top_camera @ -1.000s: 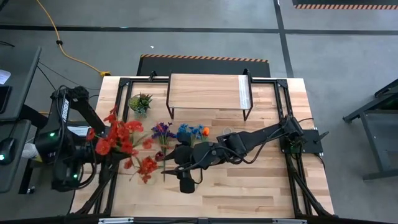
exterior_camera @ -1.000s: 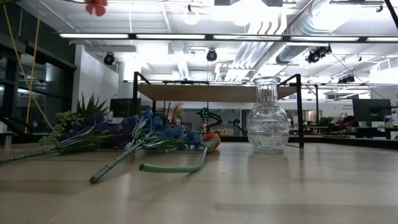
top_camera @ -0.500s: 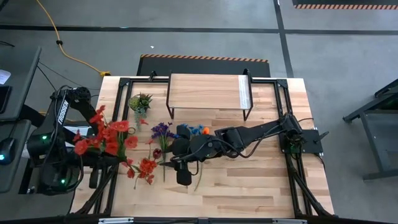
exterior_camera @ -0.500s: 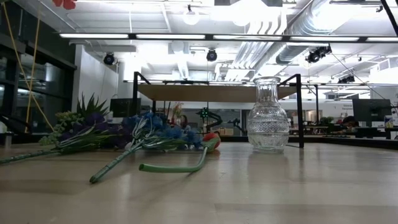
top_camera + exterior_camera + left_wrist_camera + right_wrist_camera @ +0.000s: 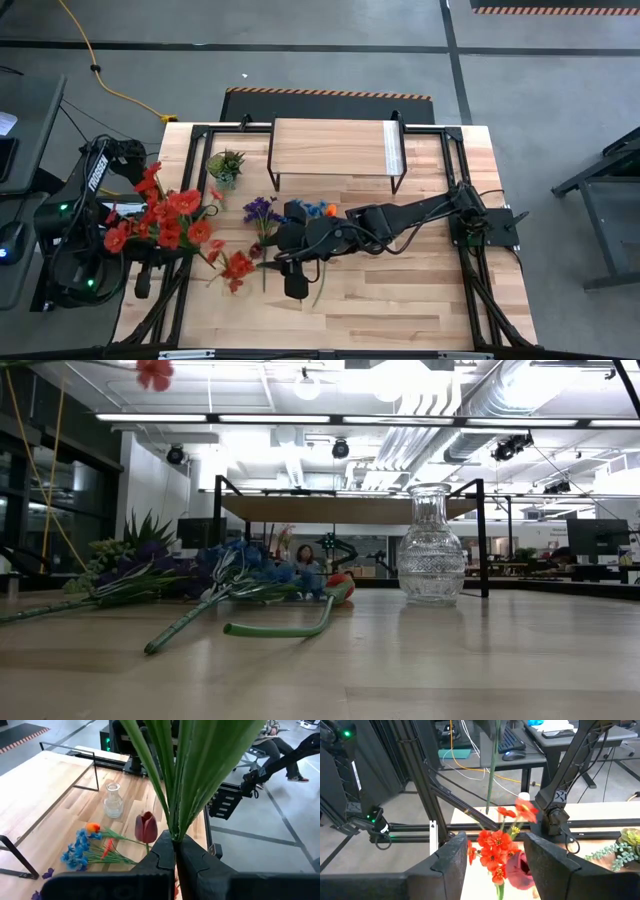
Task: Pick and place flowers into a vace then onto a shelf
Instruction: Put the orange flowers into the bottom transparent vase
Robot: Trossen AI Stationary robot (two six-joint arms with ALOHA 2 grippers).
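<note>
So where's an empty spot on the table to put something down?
The shelf top is bare, and so is the table's front strip and right side. It's crowded mid-left with flowers and the right arm.

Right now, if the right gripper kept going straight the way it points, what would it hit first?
Probably the red flowers just ahead of the open right gripper; beyond them stands the left arm. Depth is hard to judge.

Red blooms (image 5: 160,215) top green stems (image 5: 185,775); purple flowers (image 5: 262,211), blue flowers (image 5: 75,854) and one orange bloom (image 5: 92,827) lie on pale wood. The clear vase (image 5: 430,547) has a fine diamond-cut pattern. The shelf (image 5: 335,148) is light wood on black legs.
</note>
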